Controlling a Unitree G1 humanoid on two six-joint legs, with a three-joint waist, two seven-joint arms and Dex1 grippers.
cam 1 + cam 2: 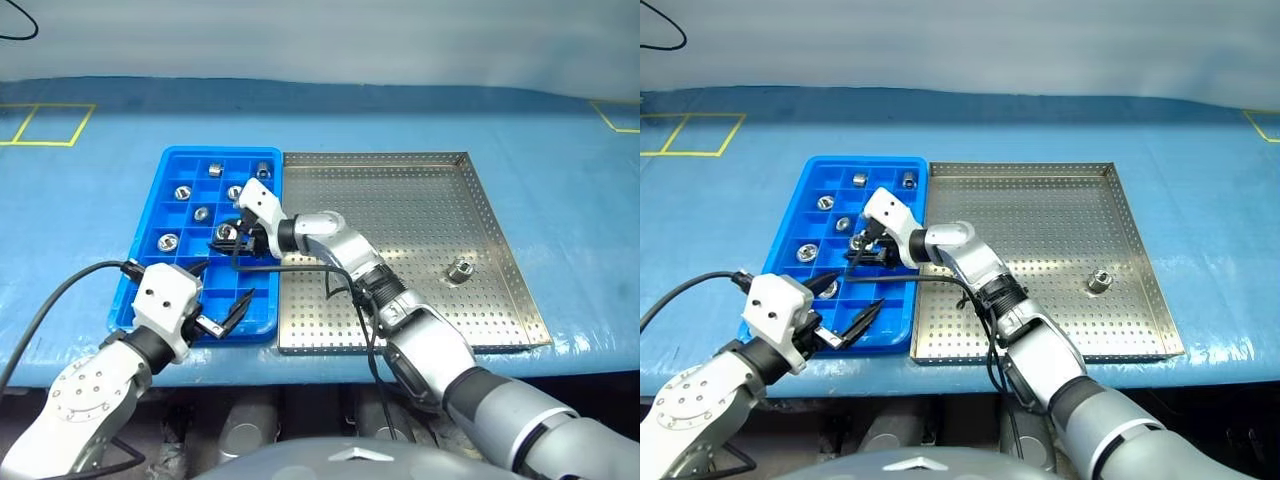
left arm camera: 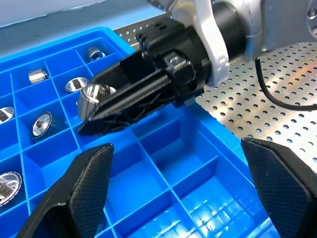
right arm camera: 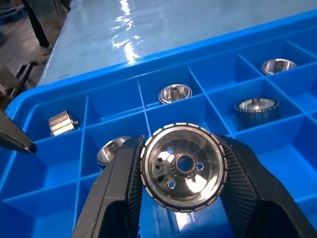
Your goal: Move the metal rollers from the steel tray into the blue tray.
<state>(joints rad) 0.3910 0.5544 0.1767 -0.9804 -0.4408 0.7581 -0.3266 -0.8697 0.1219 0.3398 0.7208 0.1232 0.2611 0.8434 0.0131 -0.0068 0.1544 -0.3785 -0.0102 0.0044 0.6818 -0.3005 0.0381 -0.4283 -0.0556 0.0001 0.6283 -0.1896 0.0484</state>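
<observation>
A blue tray (image 1: 150, 262) with a grid of small square compartments sits on a blue table (image 1: 80, 200), touching the left edge of a large perforated steel tray (image 1: 400, 200). The right gripper (image 1: 224, 240) reaches across from the steel tray and hangs over the middle of the blue tray, its two black fingers closed on a shiny metal roller (image 3: 182, 166); the right wrist view shows the roller's round face with a central hole, pinched from both sides above the compartments. The left gripper (image 1: 222, 292) hovers over the near end of the blue tray with its fingers spread wide and nothing between them. Several other rollers (image 1: 182, 192) already lie in separate compartments toward the far and left parts of the blue tray, some on end and some on their sides. A single roller (image 1: 461, 270) stands on the steel tray, near its right rim and well apart from both grippers. Yellow lines (image 1: 45, 125) mark the table's far left corner.
</observation>
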